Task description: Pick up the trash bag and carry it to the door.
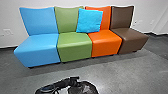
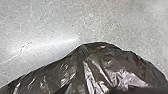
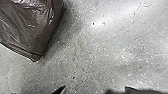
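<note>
Trash bag [image 2: 100,67] bulges right by the left pincer [image 1: 74,79], whose hold I cannot tell, while the right pincer [image 3: 95,88] gapes empty, so a firm grasp needs confirming before carrying.

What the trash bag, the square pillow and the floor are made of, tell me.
The trash bag looks like thin, glossy plastic film: its creases catch the light. The pillow seems matte fabric, slightly wrinkled, exact fibre unclear. The floor is probably smooth concrete: grey, speckled, faintly cracked, with a soft sheen.

Bright light, glare on the floor [image 2: 47,45], glints on the trash bag [image 2: 97,65], soft shadow alongside.
</note>
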You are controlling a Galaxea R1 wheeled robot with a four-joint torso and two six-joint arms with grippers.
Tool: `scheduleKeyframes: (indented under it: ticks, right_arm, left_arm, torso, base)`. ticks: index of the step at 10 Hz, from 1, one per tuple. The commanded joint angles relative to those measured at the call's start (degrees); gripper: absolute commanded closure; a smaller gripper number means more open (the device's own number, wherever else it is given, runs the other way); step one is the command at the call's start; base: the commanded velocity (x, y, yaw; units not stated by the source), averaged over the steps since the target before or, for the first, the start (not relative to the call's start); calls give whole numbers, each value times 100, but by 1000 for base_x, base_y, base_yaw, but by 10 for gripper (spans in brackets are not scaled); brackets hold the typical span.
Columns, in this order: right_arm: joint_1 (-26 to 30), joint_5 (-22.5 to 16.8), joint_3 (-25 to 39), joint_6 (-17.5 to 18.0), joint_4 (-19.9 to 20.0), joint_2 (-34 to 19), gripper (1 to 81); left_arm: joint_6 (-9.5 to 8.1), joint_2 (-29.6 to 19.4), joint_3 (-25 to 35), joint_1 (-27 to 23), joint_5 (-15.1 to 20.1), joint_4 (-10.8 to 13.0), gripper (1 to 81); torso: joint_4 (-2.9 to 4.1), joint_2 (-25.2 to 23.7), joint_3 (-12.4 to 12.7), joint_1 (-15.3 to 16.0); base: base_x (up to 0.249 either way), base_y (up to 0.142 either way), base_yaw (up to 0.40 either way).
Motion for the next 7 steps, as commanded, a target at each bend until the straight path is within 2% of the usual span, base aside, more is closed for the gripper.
scheduleKeyframes:
  ticks: [1, 3, 5, 6, 7]
  right_arm:
    - [474, -301, 68, 1, 117, -241, 10]
    - [456, -292, 68, 1, 118, -223, 10]
    - [465, -292, 68, 1, 118, -214, 10]
    - [465, -292, 59, 1, 118, -214, 10]
    - [465, -292, 33, 1, 118, -206, 10]
  left_arm:
    - [14, 300, -123, -710, 270, -70, 10]
    - [14, 424, -256, -596, 244, -53, 10]
    - [14, 485, -256, -569, 244, -53, 10]
    - [14, 503, -256, -569, 244, -53, 10]
    - [14, 512, -256, -552, 226, -53, 10]
  torso:
    - [0, 0, 0, 0]
    - [0, 0, -494, 0]
    - [0, 0, -701, 0]
    - [0, 0, -341, 0]
    - [0, 2, -513, 0]
  base:
    - [0, 0, 0]
    - [0, 0, 0]
    - [0, 0, 0]
    - [0, 0, 0]
    - [0, 0, 0]
